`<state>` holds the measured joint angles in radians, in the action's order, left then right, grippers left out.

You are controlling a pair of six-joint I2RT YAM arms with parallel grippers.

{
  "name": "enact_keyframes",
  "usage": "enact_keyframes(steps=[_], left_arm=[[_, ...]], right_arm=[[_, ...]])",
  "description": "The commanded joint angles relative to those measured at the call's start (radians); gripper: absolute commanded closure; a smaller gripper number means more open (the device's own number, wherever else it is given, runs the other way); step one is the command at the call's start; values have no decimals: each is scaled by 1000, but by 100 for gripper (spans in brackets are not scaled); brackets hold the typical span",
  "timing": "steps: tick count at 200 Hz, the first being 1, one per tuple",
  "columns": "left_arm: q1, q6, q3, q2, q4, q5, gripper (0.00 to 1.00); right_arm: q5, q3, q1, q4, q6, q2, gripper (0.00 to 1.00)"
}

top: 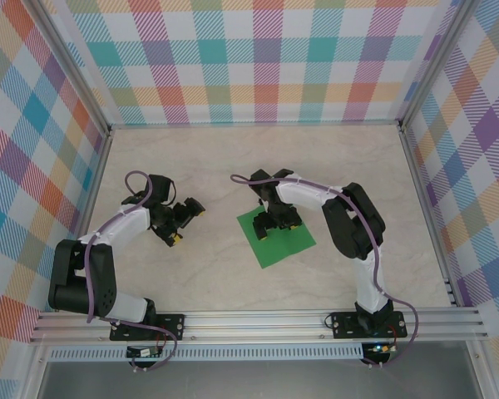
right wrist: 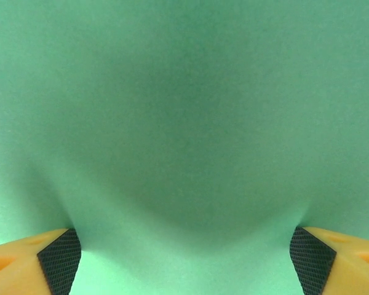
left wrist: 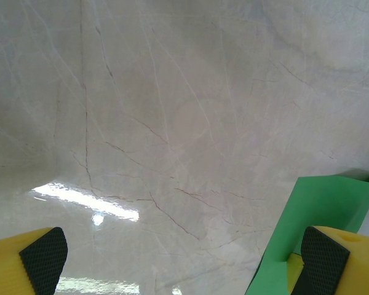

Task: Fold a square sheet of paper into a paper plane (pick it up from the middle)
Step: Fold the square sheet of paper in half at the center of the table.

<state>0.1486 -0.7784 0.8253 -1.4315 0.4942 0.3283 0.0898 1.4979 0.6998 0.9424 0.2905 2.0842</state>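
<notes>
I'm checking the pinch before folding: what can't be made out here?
Top external: the middle of the square sheet of paper hides under the right gripper; contact unclear.
Right wrist: sheet blurred, edges cut off.
Left wrist: most of the sheet cut off at the frame corner.

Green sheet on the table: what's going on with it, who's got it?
The right gripper is down on the middle of the square sheet of paper, jaws wide, both pads pressed on the green surface. The paper looks to bow slightly between them, so a pinch seems to be starting, but nothing is lifted. The left gripper is open over bare table just left of the sheet. No folds are visible.
</notes>
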Motion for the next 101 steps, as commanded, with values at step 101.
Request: enact_keyframes(steps=[101], left_arm=[[13, -3, 6, 5, 7, -3, 0]], right_arm=[[-1, -76, -29, -54, 57, -4, 31]])
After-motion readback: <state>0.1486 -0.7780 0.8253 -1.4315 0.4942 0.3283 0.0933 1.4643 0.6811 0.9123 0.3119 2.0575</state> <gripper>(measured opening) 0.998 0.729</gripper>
